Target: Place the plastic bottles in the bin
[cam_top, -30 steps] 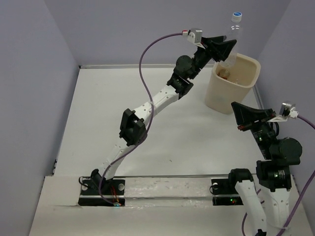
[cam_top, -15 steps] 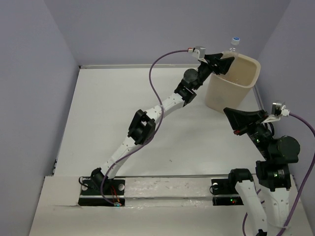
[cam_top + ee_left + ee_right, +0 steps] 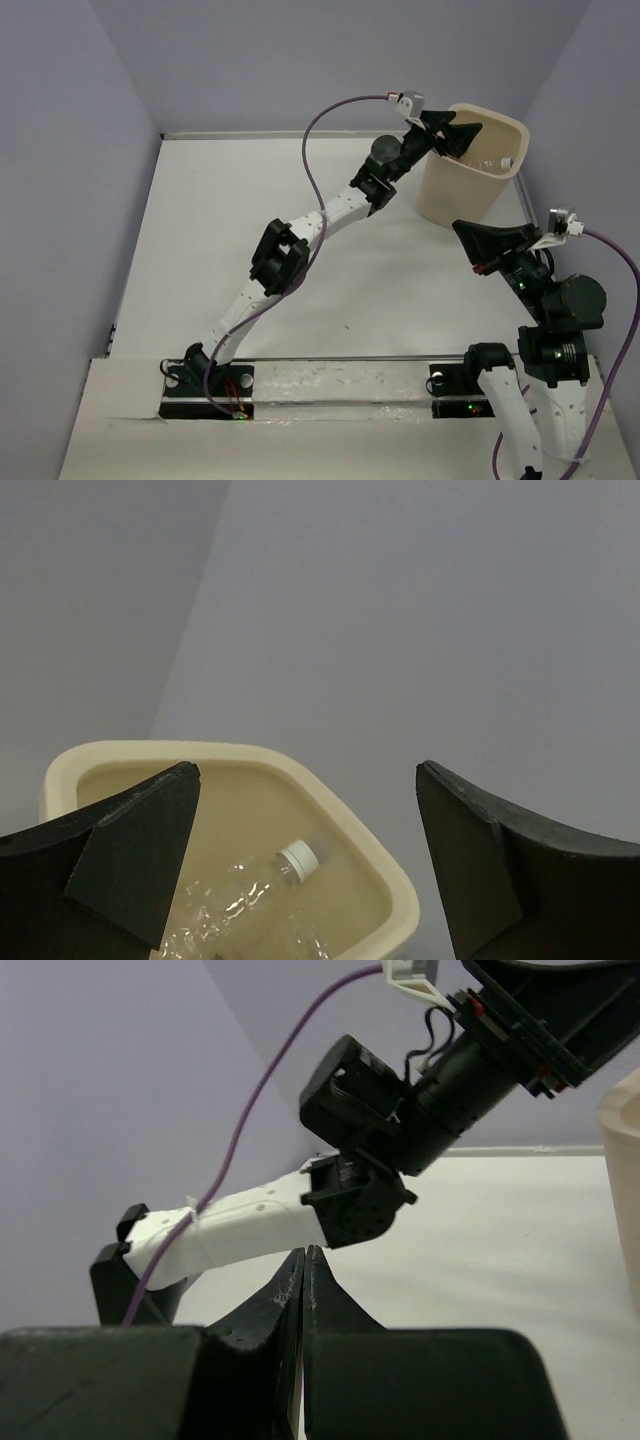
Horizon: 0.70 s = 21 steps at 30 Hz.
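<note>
The cream bin (image 3: 445,195) stands at the far right of the table. Clear crinkly plastic bottles lie inside it; one with a white cap (image 3: 262,890) shows in the left wrist view, and its cap end (image 3: 505,161) shows by the bin's far wall from above. My left gripper (image 3: 472,130) hovers over the bin's mouth, open, with nothing between its fingers (image 3: 130,850). My right gripper (image 3: 462,232) hangs in the air in front of the bin, shut on nothing, its fingertips (image 3: 304,1257) pressed together.
The bin rim (image 3: 330,800) lies directly below the left jaws. The left arm (image 3: 300,235) stretches diagonally across the white table (image 3: 250,270). Grey walls (image 3: 60,150) close in the table on three sides. The bin's edge (image 3: 622,1180) shows at the right of the right wrist view.
The left gripper opened and let go of the bottle it held above the bin; the bottle dropped inside. The left arm reached a little farther over the bin. The right arm shifted slightly.
</note>
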Available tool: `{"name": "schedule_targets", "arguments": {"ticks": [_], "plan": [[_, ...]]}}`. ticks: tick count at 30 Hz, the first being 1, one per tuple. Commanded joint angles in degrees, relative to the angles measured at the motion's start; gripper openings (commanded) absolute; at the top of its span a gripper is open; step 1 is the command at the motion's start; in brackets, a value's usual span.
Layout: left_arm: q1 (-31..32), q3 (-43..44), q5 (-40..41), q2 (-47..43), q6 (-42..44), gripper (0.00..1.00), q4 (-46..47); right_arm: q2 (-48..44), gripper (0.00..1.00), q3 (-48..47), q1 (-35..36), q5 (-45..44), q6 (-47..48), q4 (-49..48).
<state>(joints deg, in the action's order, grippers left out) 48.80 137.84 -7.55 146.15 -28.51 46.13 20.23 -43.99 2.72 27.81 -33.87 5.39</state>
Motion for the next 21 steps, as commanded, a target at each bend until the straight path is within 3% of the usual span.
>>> {"name": "schedule_targets", "arguments": {"ticks": [1, 8, 11, 12, 14, 16, 17, 19, 21], "plan": [[0.42, -6.41, -4.66, -18.95, 6.61, 0.99, 1.52, -0.45, 0.00, -0.75, 0.44, -2.06, 0.82, -1.61], [0.42, -25.30, -5.29, -41.00, 16.01, 0.99, -6.99, -0.89, 0.15, -2.68, 0.44, -4.61, 1.17, -1.96], [0.42, -32.52, -0.65, -51.64, 19.19, 0.99, -11.84, -0.89, 0.34, -3.21, 0.44, -6.62, 1.00, -2.93], [0.42, -37.68, 0.68, -54.45, 20.59, 0.99, -14.90, -0.63, 0.47, -3.56, 0.44, -7.07, 0.91, -3.45], [0.42, -44.65, 5.95, -64.45, 21.30, 0.99, -21.49, 0.16, 0.67, -4.09, 0.44, -8.38, 0.21, -4.33], [0.51, -48.44, 10.80, -68.69, 21.83, 0.99, -27.20, 0.77, 0.79, -4.35, 0.44, -9.44, -0.67, -4.68], [3.21, -52.02, 24.81, -70.63, 24.36, 0.99, -30.63, 0.95, 0.85, -4.35, 0.44, -11.10, -1.02, -4.77], [12.14, -59.74, 46.65, -76.59, 30.76, 0.99, -27.16, 1.04, 0.97, -4.00, 0.44, -14.43, -2.42, -7.21], [12.47, -63.73, 42.99, -82.47, 30.89, 0.99, -29.15, 1.04, 1.00, -3.30, 0.44, -16.12, -2.69, -9.07]]}}
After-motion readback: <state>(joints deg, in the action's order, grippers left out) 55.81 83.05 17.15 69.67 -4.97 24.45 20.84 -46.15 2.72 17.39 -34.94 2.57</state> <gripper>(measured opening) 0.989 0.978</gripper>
